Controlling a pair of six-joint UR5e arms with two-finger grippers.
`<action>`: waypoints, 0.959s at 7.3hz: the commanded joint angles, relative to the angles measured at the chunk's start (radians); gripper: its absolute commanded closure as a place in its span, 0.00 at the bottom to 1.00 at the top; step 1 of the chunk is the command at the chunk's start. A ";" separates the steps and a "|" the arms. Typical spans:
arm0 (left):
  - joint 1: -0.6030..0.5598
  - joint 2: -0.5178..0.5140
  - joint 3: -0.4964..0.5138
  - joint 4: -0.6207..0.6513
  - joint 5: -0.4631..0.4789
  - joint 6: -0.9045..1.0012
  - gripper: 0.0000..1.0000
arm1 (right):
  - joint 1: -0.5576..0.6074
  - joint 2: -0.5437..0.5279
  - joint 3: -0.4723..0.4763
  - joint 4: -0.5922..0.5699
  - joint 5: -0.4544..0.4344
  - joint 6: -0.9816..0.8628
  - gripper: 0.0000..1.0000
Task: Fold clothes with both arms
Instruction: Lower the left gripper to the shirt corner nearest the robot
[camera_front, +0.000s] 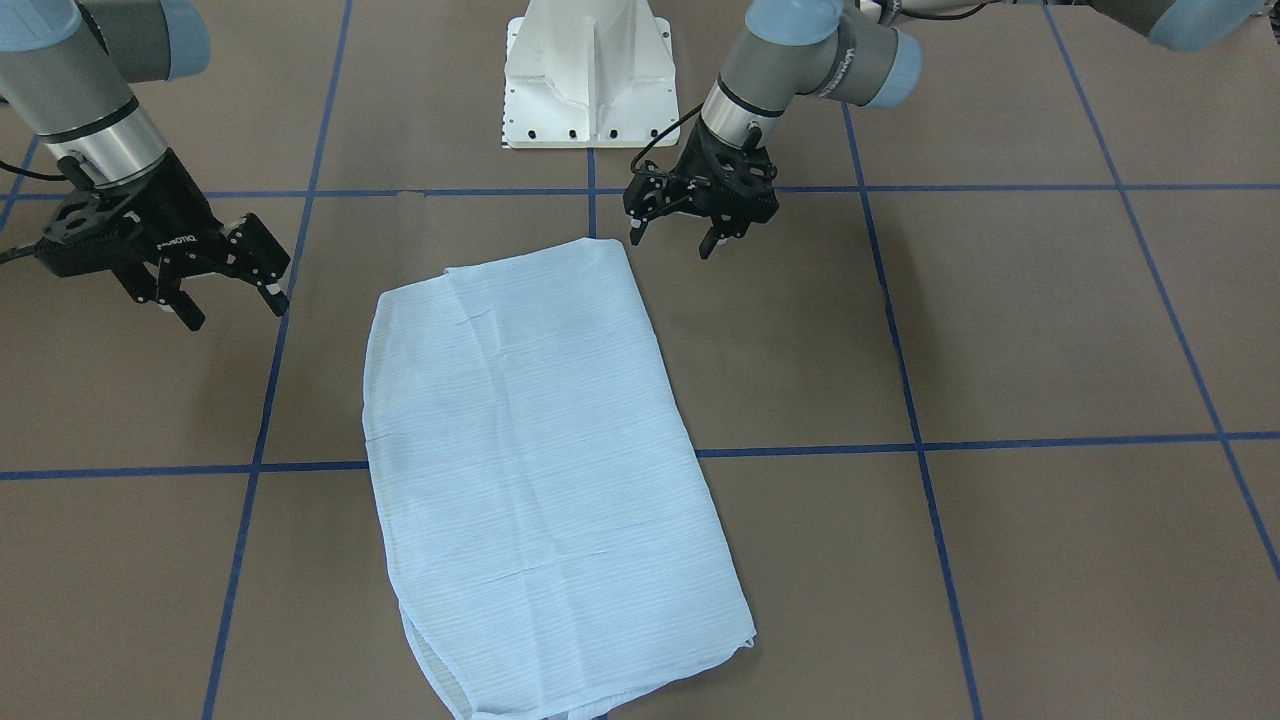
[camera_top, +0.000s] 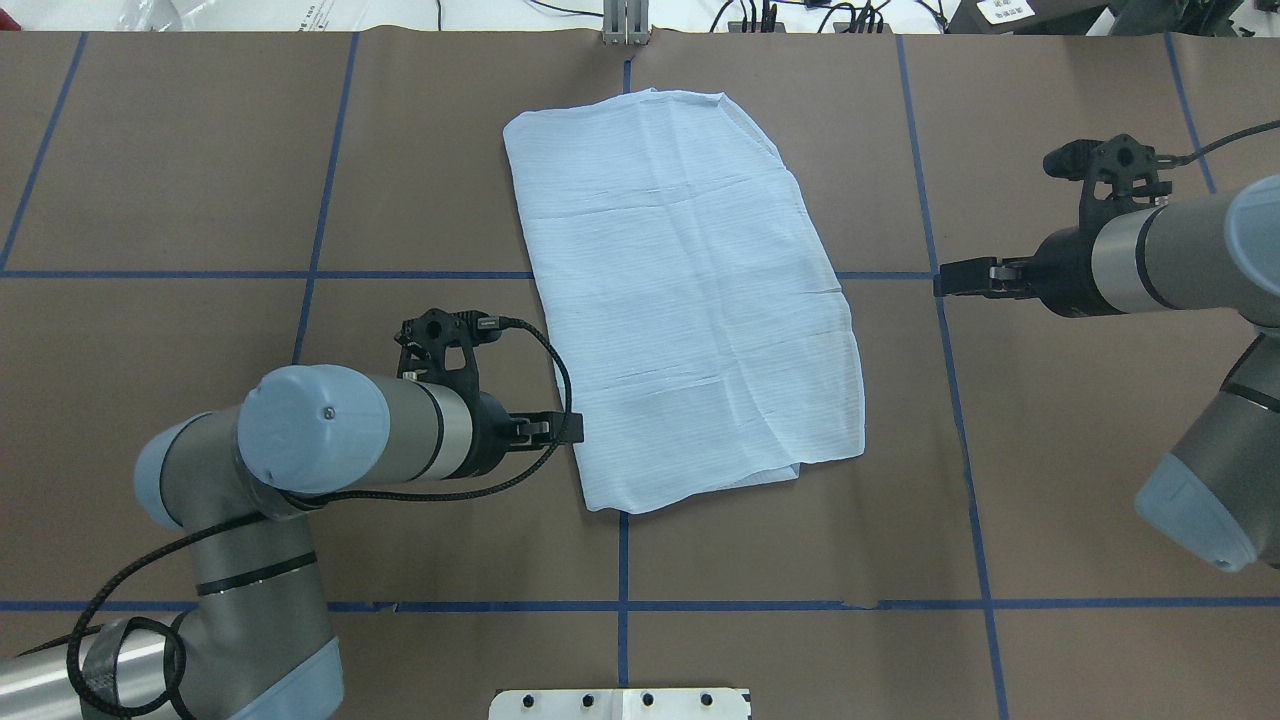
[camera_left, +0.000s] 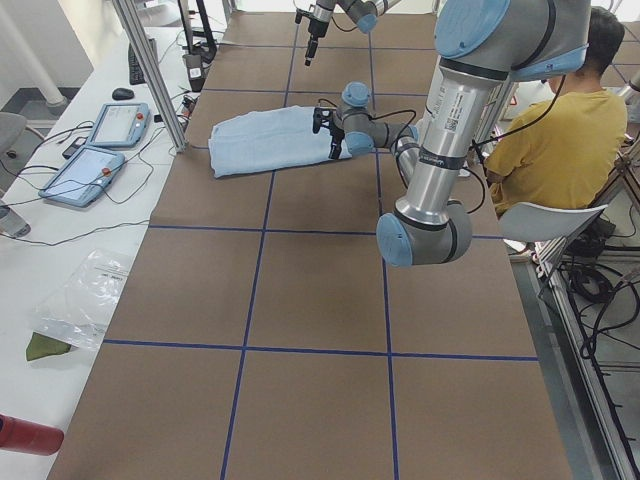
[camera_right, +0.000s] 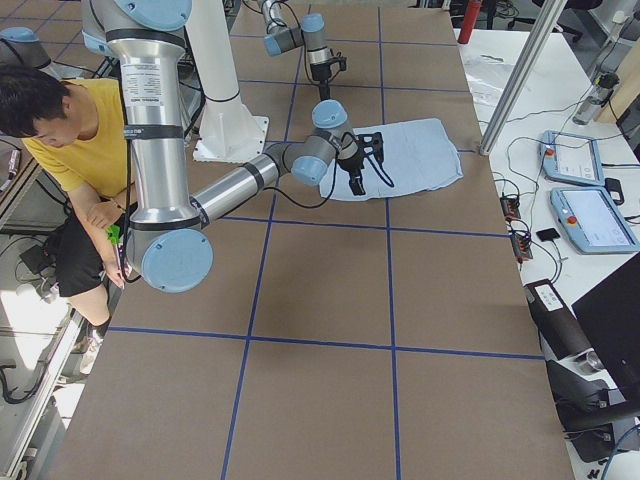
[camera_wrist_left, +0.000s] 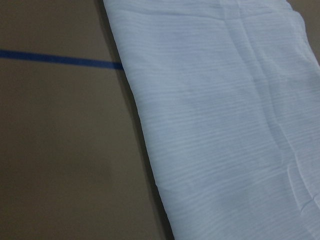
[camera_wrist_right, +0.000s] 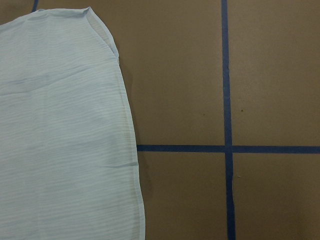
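Observation:
The light-blue striped shirt (camera_front: 540, 470) lies folded into a flat rectangle mid-table, with collar, buttons and label hidden; it also shows in the overhead view (camera_top: 690, 300). My left gripper (camera_front: 672, 243) is open and empty, hovering just beside the shirt's near corner (camera_top: 570, 428). The left wrist view shows the shirt's edge (camera_wrist_left: 225, 125) below it. My right gripper (camera_front: 234, 310) is open and empty, a little off the shirt's other long side (camera_top: 940, 280). The right wrist view shows the shirt's edge and far corner (camera_wrist_right: 60, 135).
The white pedestal base (camera_front: 588, 75) stands at the robot's edge of the brown table, which has blue tape lines (camera_top: 622, 560). A person in yellow (camera_left: 560, 130) sits by the robot. Pendants (camera_left: 100, 140) and a metal post (camera_left: 150, 70) are on the far side.

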 joint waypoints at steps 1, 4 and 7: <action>0.046 -0.035 0.067 0.008 0.033 -0.083 0.00 | -0.001 -0.004 -0.003 0.007 -0.002 0.018 0.00; 0.047 -0.088 0.130 0.010 0.033 -0.189 0.39 | -0.001 -0.002 -0.005 0.007 -0.005 0.018 0.00; 0.049 -0.116 0.157 0.010 0.032 -0.190 0.39 | -0.002 -0.001 -0.005 0.007 -0.008 0.019 0.00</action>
